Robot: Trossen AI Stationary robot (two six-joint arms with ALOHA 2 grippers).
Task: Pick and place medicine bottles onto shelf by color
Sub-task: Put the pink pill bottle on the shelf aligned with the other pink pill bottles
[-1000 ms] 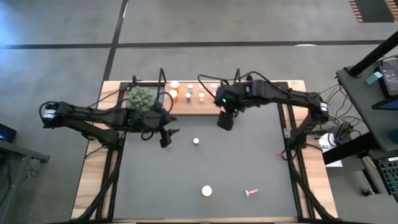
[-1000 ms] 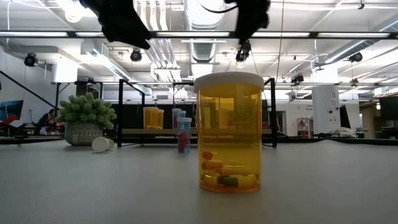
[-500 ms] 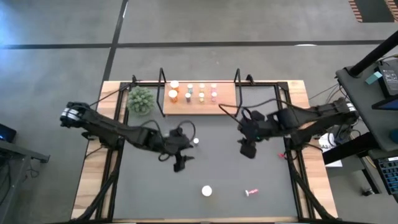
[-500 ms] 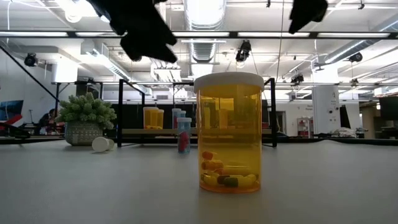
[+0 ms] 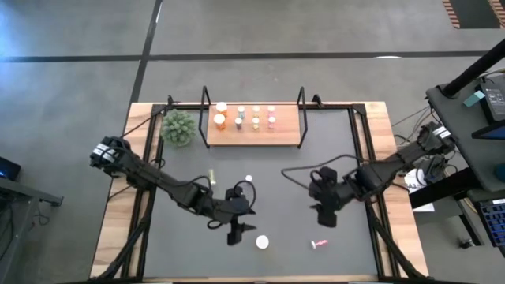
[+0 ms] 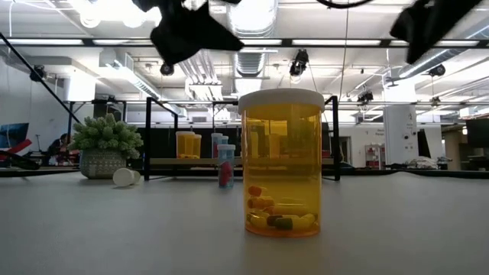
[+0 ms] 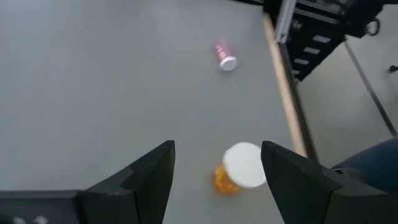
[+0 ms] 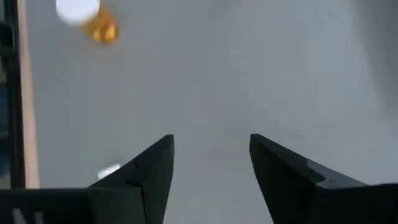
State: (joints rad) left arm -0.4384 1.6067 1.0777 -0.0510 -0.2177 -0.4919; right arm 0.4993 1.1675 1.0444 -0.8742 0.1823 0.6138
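Note:
An orange medicine bottle point(image 5: 262, 242) with a white cap stands upright on the dark mat near its front edge; it fills the low view point(image 6: 281, 164). My left gripper point(image 5: 237, 233) hovers open just to its left, and the bottle point(image 7: 239, 168) shows ahead of the finger gap point(image 7: 217, 149). A pink bottle point(image 5: 319, 244) lies on its side to the right. My right gripper point(image 5: 325, 217) hangs open above the mat, a little beyond the pink bottle, with nothing between its fingers point(image 8: 211, 140). The shelf point(image 5: 252, 136) at the far edge carries several upright bottles.
A green spiky plant point(image 5: 178, 126) stands left of the shelf. A small white-capped bottle point(image 5: 248, 180) stands mid-mat, and a yellowish one point(image 5: 211, 177) lies to its left. Black wire frames point(image 5: 206, 106) rise at the shelf's ends. The mat's right part holds the pink bottle.
Both grippers have left the shelf area, going toward the table's near edge and downward, still open. My left gripper has swung right toward the orange bottle. My right gripper has gone right and near, and now hangs above the mat close to the pink bottle.

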